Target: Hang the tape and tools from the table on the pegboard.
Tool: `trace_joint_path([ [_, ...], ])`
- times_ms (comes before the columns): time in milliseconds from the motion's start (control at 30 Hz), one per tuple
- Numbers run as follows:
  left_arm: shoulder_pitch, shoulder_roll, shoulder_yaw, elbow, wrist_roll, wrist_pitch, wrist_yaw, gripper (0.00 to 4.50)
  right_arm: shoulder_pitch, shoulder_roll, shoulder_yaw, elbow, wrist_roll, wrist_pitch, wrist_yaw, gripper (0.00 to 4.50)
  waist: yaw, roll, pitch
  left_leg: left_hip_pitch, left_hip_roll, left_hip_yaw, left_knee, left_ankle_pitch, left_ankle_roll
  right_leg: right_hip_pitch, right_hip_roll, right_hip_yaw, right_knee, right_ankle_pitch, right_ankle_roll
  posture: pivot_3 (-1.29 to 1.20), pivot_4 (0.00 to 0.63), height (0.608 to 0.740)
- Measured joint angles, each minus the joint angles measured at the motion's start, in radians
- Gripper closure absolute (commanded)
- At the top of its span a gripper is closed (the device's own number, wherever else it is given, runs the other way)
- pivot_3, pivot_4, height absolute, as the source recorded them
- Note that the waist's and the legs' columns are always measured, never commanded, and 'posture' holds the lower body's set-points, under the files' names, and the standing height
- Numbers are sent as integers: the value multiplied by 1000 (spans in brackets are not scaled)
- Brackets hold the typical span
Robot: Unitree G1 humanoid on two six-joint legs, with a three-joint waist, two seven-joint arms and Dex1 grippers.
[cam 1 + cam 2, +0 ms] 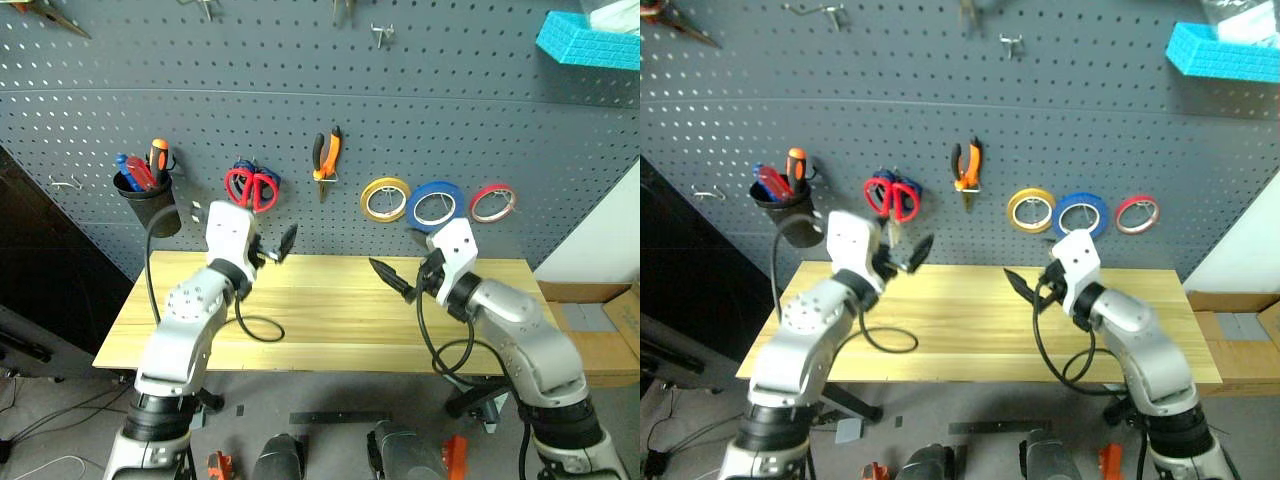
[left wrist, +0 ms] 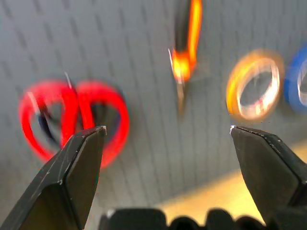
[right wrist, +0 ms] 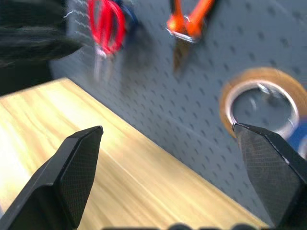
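Observation:
The blue tape [image 1: 434, 204] hangs on the dark grey pegboard [image 1: 500, 120] between a yellow roll [image 1: 384, 199] and a red roll [image 1: 492, 202]. Red-handled scissors [image 1: 252, 187] and orange-and-black pliers [image 1: 326, 155] also hang there. A red-handled screwdriver [image 1: 140, 175] stands in a black cup [image 1: 150, 205] on the board. The wooden table [image 1: 330, 310] is bare of tools. My left gripper [image 1: 278, 248] hovers open over the table's back left, facing the scissors [image 2: 72, 115]. Over the table's right part my right gripper [image 1: 400, 258] is open and holds nothing, with the yellow roll [image 3: 261, 100] ahead of it.
A light blue box [image 1: 585, 40] sits high on the right of the board. Spare metal hooks [image 1: 380, 35] stick out near the top. Cardboard boxes [image 1: 600, 330] stand right of the table. My left arm's black cable [image 1: 262, 328] loops onto the tabletop.

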Motion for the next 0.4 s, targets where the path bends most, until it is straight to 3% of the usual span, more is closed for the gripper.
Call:
trace_joint_path([
  [133,93,-26,24,143,27,-64,16,53,44,45,-10,136,-67,-147,-55,0,-4,0,-14,4,0,0,1,0,0,5,0,0,0,-3,-5,-102,23,740],
  [400,103,-84,188,310,42,-180,147,53,61,107,-89,371,-112,-316,-151,0,-2,0,-45,5,0,0,0,0,0,6,0,0,-1,0,0,-89,6,740],
])
